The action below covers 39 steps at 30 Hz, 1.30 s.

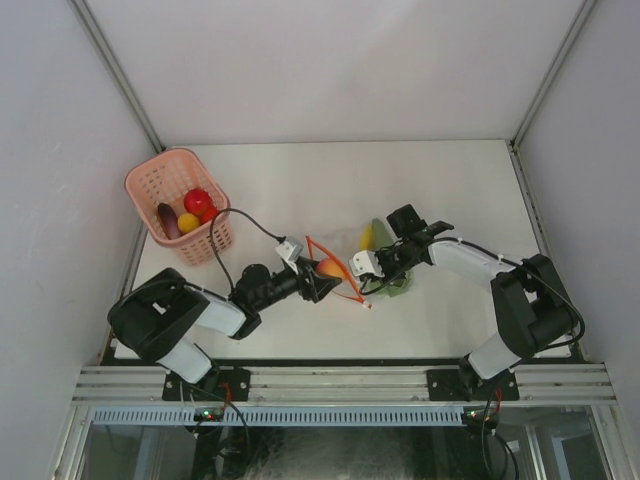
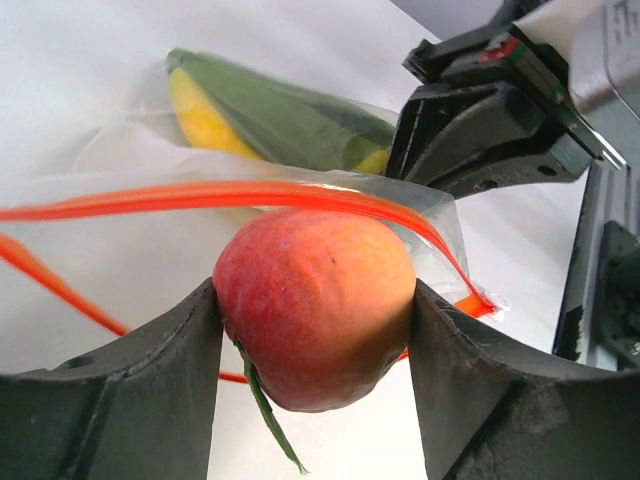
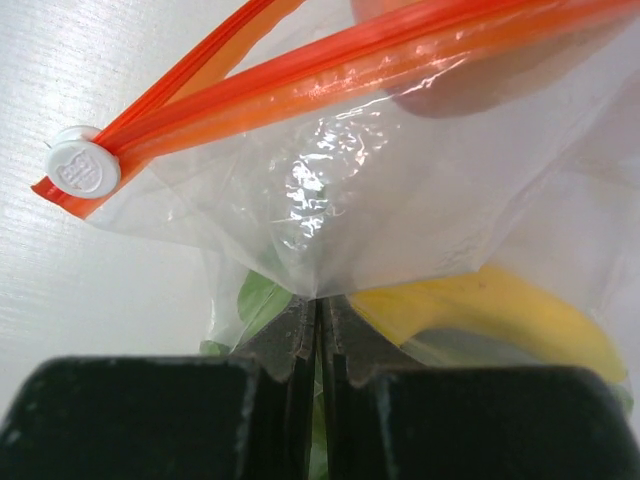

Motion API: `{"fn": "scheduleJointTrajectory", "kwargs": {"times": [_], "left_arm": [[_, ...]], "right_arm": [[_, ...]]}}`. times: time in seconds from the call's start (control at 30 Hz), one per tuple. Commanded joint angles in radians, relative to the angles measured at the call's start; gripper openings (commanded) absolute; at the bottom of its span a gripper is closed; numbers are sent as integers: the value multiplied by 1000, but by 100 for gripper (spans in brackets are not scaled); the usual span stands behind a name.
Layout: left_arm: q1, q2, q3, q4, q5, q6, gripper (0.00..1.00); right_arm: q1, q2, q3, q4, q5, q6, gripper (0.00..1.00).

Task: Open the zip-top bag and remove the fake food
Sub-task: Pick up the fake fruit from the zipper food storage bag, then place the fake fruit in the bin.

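Note:
My left gripper is shut on a peach-coloured piece of fake food, pinched between both fingers at the gaping mouth of the zip-top bag. The bag's red-orange zipper strip arcs just behind the fruit. My right gripper is shut on a fold of the clear bag, with the white slider at the strip's right end. A yellow and green piece and a green leaf still lie inside.
A pink perforated basket stands at the back left, holding a red piece, a yellow one and a purple eggplant. White walls enclose the table on three sides.

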<state>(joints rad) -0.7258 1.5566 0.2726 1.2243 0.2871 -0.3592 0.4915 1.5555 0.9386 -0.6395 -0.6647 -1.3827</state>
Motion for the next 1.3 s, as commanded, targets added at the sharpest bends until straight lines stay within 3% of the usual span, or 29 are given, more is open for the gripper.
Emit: {"fn": "scheduleJointTrajectory", "kwargs": {"times": [0.0,0.2,0.33,0.5,0.67,0.8,0.97,1.27], "left_arm": [[19,-41,-28,45,-20,-189,29],[57,-133,-74,2,-3,-224,26],[81,-214,-73,-123,44,-282,24],[99,-372,-38,-412,55,-298,22],[129,-526,30,-688,60,-281,23],[181,-613,88,-841,106,-278,23],[273,-701,152,-958,176,-302,23],[471,-758,252,-1012,291,-414,23]], "right_arm": [[10,-24,9,8,14,8,1],[-5,-34,8,5,15,9,1],[-9,-36,8,-1,9,8,5],[-9,-46,8,0,8,21,23],[-10,-82,8,12,2,65,47],[-13,-130,9,38,3,139,61],[-18,-168,35,30,0,219,64],[-17,-198,55,40,7,301,65]]}}
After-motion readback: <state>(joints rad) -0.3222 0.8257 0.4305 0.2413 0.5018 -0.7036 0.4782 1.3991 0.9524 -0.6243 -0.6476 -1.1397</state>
